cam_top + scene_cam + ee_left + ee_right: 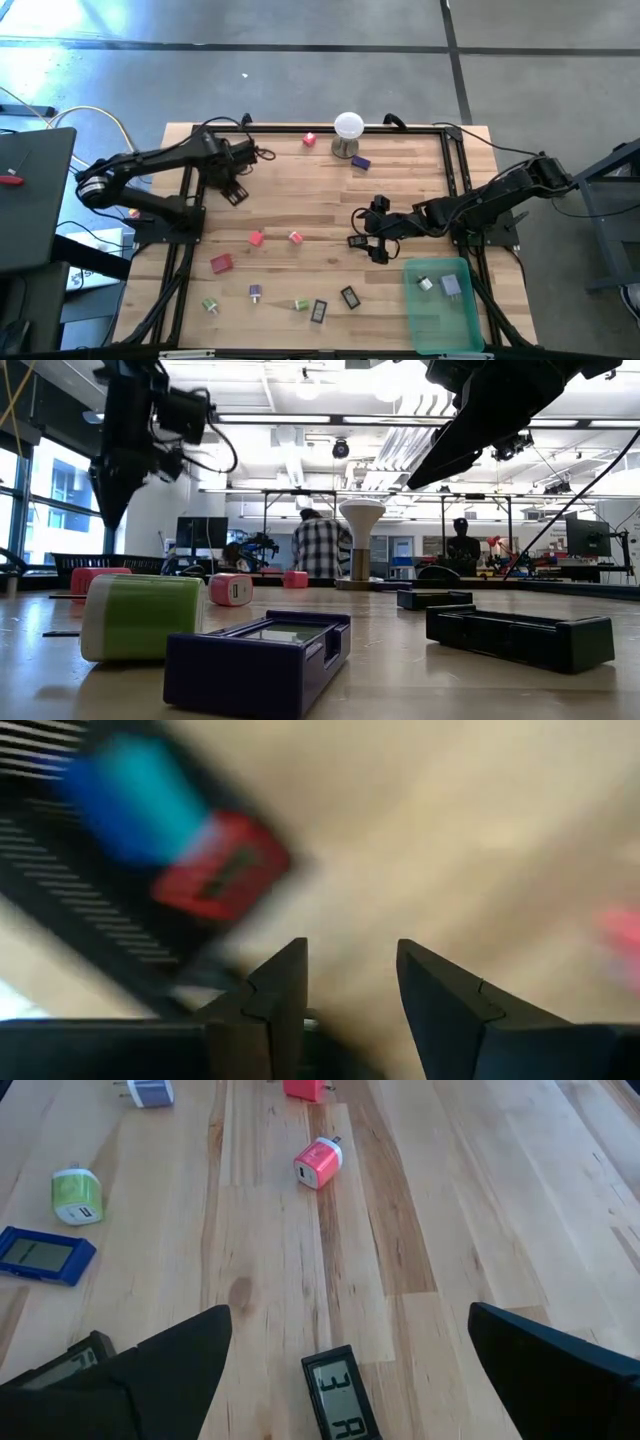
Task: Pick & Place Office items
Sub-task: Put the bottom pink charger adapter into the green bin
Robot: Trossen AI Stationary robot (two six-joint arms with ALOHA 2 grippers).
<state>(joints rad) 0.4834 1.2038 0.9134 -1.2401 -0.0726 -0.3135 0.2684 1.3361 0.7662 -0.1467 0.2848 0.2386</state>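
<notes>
A: Arms first. What did you log from the console?

B: Left gripper [236,190]: at the far left part of the wooden table [300,210], raised off the boards. In its wrist view I saw its fingers [280,995] a narrow gap apart with nothing between them. Right gripper [368,240]: raised over the middle-right of the table, fingers spread wide, nothing held, a small black display piece [340,1400] lying on the wood between them.

A: And the office items?

B: I counted them scattered. Far edge: a red piece [310,140] just beside the white ball on its stand [348,130], and a purple piece [361,161] near the stand's base. Middle: two pink-red cubes [257,238], [296,237] side by side but apart. Left of those, a larger pink block [221,263]. Near edge: a green piece [210,305], a purple plug [256,292], a green plug [301,303], and two flat black-framed pieces [319,311], [350,297].

A: Anything placed?

B: The green bin [470,322] at the near right corner held two pieces, one pale [426,284] and one bluish [452,287], lying close together.
</notes>
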